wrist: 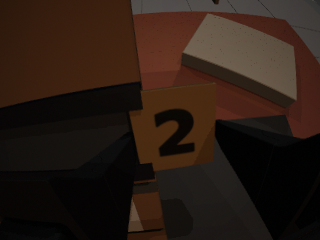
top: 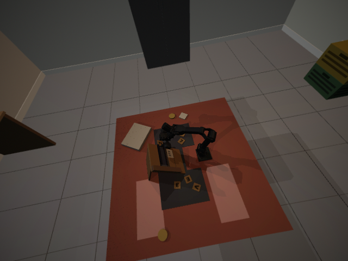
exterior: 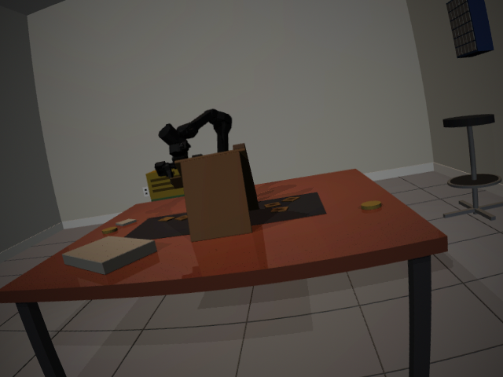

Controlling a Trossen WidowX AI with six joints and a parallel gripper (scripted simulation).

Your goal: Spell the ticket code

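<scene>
On the red counter (top: 193, 216) (exterior: 284, 259), we see a pale slab (top: 136, 136) (exterior: 107, 252) (wrist: 242, 57) near the board (top: 166, 161) (exterior: 217, 195) (wrist: 65, 45); our gripper (top: 166, 142) (exterior: 167, 178) (wrist: 175, 132) is clamping the 2 tile (wrist: 175, 129) between its fingers, right at the board's edge!

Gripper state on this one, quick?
Gripper: closed on the tile marked 2, one finger at each side edge, its left edge at the end of the board.
</scene>
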